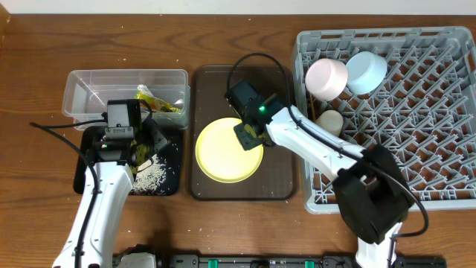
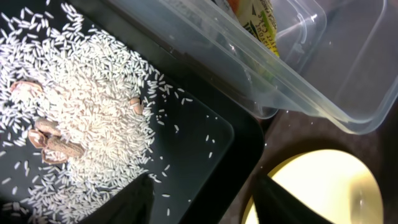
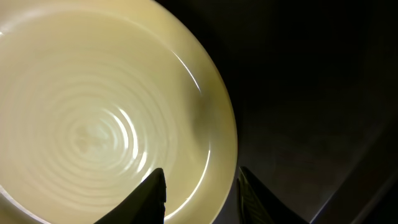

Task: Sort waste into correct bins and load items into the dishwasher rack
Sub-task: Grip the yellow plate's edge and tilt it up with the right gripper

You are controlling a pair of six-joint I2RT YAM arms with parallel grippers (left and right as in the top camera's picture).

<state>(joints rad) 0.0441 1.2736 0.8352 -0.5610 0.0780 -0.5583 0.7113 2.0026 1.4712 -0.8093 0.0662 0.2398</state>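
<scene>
overhead: my left pincer point(image 1: 141, 147) hangs over the black tray point(image 1: 80, 182), where the rice grains point(image 1: 152, 176) lie. the snack wrapper point(image 1: 160, 102) sits in the clear tub point(image 1: 82, 93) just behind. my right pincer point(image 1: 251, 136) is at the rack-side edge of the yellow plate point(image 1: 219, 156), which lies flat on the brown serving tray point(image 1: 282, 190), beside the dishwasher rack point(image 1: 416, 156).

left wrist: my fingers stand apart above the tray, nothing between them, released.

right wrist: my fingers point(image 3: 155, 193) straddle the plate's rim, one over its inside, one outside it. there is a gap either side, so i'm not clenched on it.

i judge the step in hand is taking the plate for the rack. next i'd need to pinch the rim firmly, lift, and tip the plate upright between the pegs. the glossy rim could slip.
</scene>
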